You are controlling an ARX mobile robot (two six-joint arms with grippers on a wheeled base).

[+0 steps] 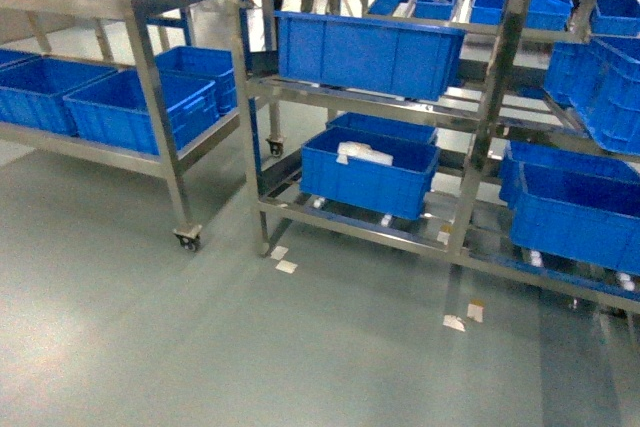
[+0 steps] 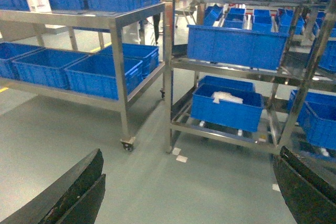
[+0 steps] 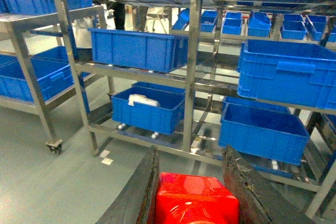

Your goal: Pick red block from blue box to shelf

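Half red block cut off, clamped in right gripper; left gripper spread wide.

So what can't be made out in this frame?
- Red block: the bottom edge of the right wrist view cuts it off and the right tool flanks it, so no stud shows.
- Both tools: absent from the head view.
- Left tool: only its spread finger ends show at the bottom corners of the left wrist view.
- White item in the crate on the shelf: too blurred to identify.
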